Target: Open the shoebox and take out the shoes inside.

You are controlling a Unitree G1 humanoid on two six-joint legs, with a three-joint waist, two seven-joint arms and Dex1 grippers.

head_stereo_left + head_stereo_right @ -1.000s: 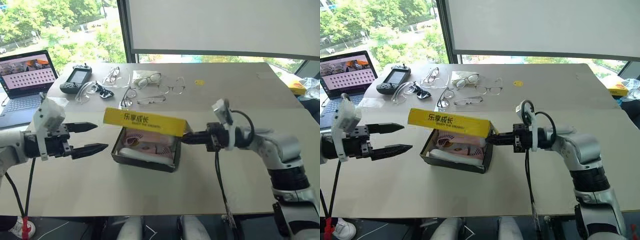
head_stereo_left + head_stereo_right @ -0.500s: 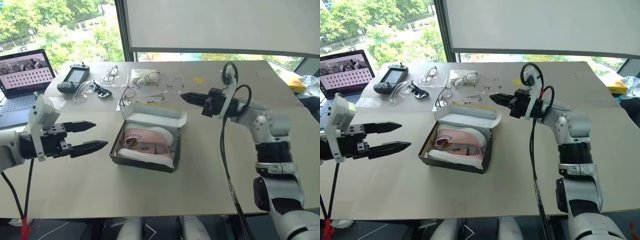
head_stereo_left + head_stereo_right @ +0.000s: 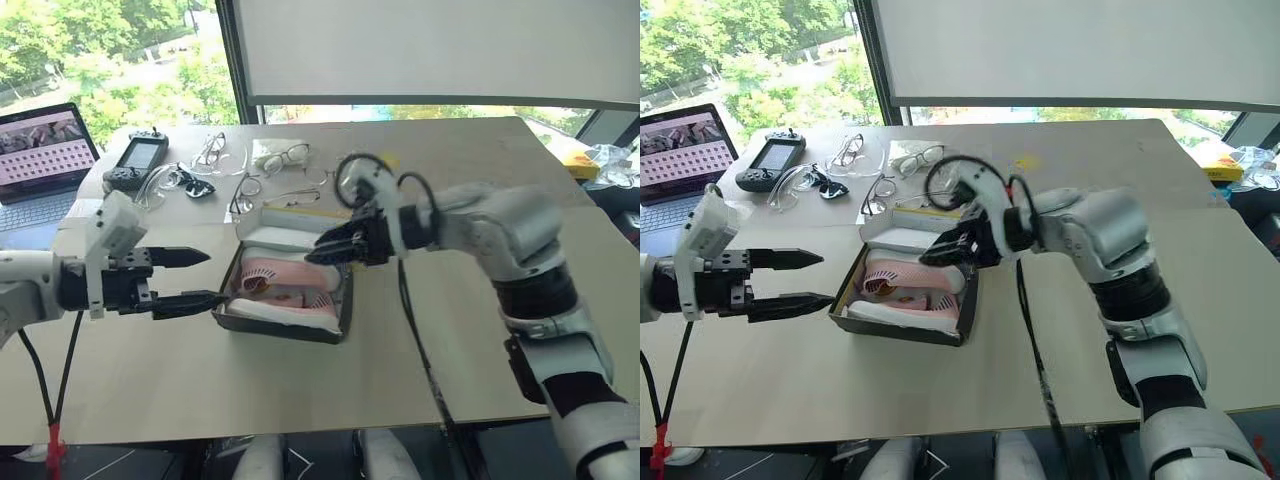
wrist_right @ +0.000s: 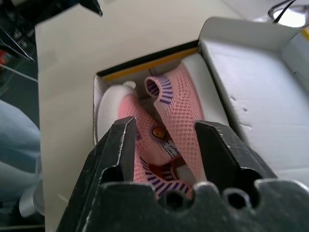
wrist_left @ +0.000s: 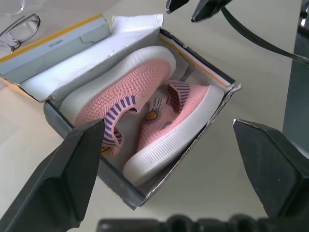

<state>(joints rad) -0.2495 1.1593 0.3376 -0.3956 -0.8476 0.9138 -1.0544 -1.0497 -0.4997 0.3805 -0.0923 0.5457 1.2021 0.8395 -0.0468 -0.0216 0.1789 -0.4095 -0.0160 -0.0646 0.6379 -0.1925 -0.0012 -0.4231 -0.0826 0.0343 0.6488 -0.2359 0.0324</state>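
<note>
Now my right gripper (image 3: 318,250), fingers apart, hangs right over the shoes (image 3: 290,282) in the open shoebox (image 3: 285,322); the left gripper (image 3: 205,277), wide apart, waits beside its left wall.

Laptop (image 3: 40,160) cut by frame's left edge, screen content too small to read. Far end of shoebox (image 3: 285,320) and toe of one of the shoes (image 3: 290,270) partly hidden behind right gripper (image 3: 325,250). Lid's printed face turned away, unseen. Yellow item (image 3: 1223,173) at counter (image 3: 300,380) far right, unidentifiable. Left gripper (image 5: 169,159) fingers cropped in left wrist view.
</note>
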